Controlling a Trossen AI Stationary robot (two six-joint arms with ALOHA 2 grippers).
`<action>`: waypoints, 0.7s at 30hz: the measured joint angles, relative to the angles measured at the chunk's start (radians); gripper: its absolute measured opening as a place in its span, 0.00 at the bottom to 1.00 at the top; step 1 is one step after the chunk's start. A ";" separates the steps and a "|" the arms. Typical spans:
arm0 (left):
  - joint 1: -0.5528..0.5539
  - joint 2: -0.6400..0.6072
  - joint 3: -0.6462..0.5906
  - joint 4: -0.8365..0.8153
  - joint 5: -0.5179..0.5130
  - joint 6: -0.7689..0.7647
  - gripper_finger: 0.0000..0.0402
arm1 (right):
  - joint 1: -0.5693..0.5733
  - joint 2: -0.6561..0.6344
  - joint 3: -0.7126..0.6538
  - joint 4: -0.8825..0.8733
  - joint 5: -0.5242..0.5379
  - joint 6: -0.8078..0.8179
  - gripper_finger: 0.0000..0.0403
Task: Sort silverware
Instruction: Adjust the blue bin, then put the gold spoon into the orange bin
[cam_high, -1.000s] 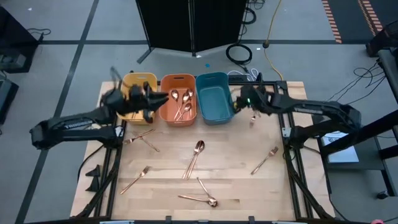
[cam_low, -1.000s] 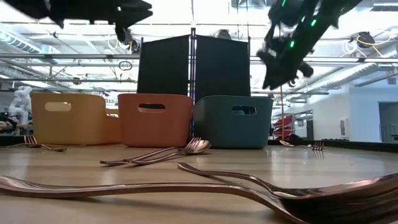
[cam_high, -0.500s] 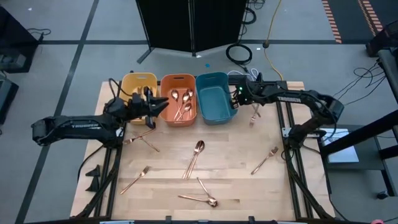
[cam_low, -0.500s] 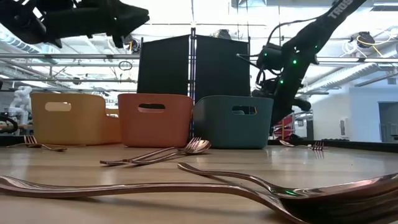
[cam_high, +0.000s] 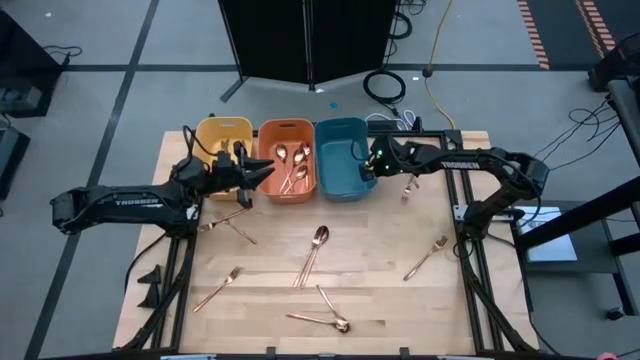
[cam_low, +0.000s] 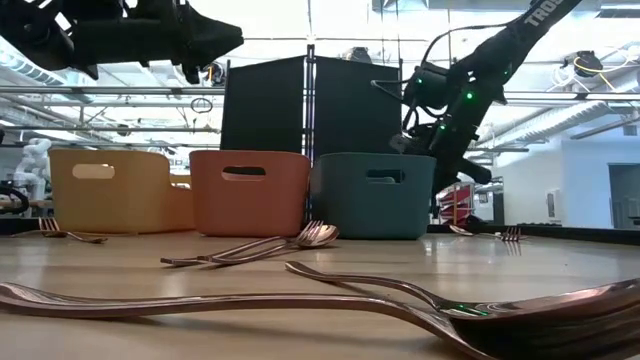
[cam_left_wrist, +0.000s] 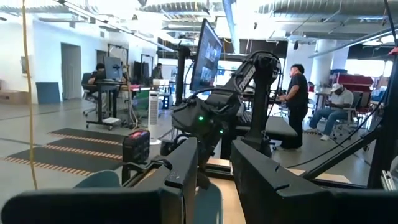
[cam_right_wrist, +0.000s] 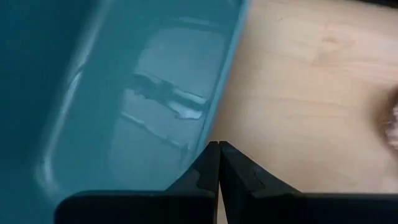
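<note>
**A:** Honestly, the right claw (cam_high: 372, 166) worries me most. Its fingers are pressed together on nothing, right at the rim of the teal bin (cam_high: 340, 157), on the side nearest its arm. The bin already looks skewed against the orange bin (cam_high: 287, 173). Any sideways move from there could shove it further or tip it.

**B:** And the left claw (cam_high: 262, 170)?

**A:** It hangs over the gap between the yellow bin (cam_high: 215, 135) and the orange one, fingers partly apart. I see nothing between them in its wrist view. The risk is dropping low and clipping a bin wall.

**B:** Where is the silverware in relation to them?

**A:** Several spoons (cam_high: 293, 166) lie in the orange bin, just beside the left claw. A crossed pair (cam_high: 232, 222) sits on the bench (cam_high: 380, 290) just on the near side of that claw. A fork (cam_high: 408, 187) lies close to the right claw, just right of the teal bin. Farther out are another fork (cam_high: 426, 257), a spoon bundle (cam_high: 313, 253), a fork (cam_high: 218, 287) near the front left, and a crossed pair (cam_high: 325, 312) at the front. The teal bin seems empty.

**B:** So neither claw carries anything.

**A:** As far as I can judge, no.
</note>
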 joint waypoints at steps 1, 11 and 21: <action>0.000 0.000 0.000 0.000 0.000 0.001 0.24 | 0.008 0.000 0.000 0.014 -0.003 0.011 0.00; 0.000 0.000 0.000 0.000 0.000 -0.001 0.24 | 0.028 0.000 0.000 0.154 -0.001 0.041 0.00; 0.000 0.000 0.000 -0.002 0.001 -0.012 0.24 | 0.021 -0.031 0.000 0.279 0.052 -0.027 0.00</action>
